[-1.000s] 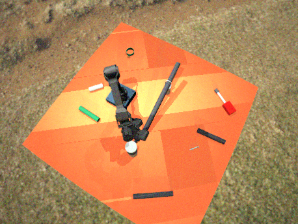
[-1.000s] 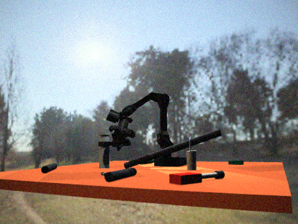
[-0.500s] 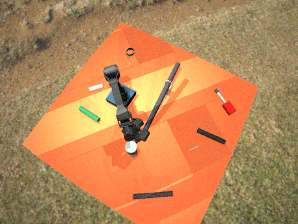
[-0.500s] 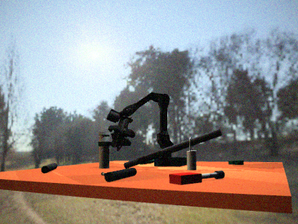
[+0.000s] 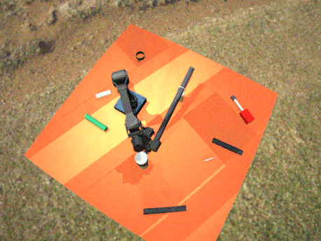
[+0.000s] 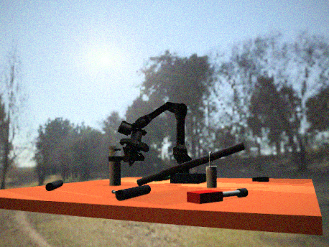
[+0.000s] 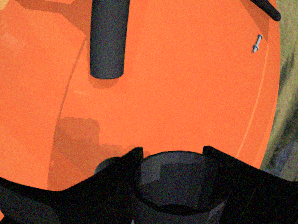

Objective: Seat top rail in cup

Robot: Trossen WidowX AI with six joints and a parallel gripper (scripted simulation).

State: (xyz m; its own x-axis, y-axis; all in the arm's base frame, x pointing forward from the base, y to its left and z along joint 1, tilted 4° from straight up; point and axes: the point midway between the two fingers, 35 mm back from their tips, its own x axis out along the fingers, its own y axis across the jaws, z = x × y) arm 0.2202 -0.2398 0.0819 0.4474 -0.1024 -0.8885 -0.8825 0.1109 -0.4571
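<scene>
The dark rail (image 5: 169, 112) (image 6: 194, 162) (image 7: 109, 40) slants through the loop cap (image 5: 181, 88) (image 6: 211, 166). Its far end is raised; its near end is low, at or just above the table, apart from the big post (image 6: 115, 174). The post's pale cap (image 5: 141, 157) (image 6: 114, 147) shows, with the dark brace band (image 6: 113, 158) a little below it. My gripper (image 7: 173, 153) is shut on the hollow dark rail-end cup (image 7: 177, 175), beside the post. The cup's mouth is empty, and the rail's end lies away from it. In the top view the arm hides the cup.
On the orange table (image 5: 87, 157) lie a black ring (image 5: 140, 56), a green rod (image 5: 95, 122), a white cylinder (image 5: 103, 94), a red block (image 5: 247, 116) with a handle, a small bolt (image 5: 209, 159) (image 7: 257, 44) and dark bars (image 5: 227, 146) (image 5: 165, 209). A short post (image 6: 211, 177) carries the loop cap.
</scene>
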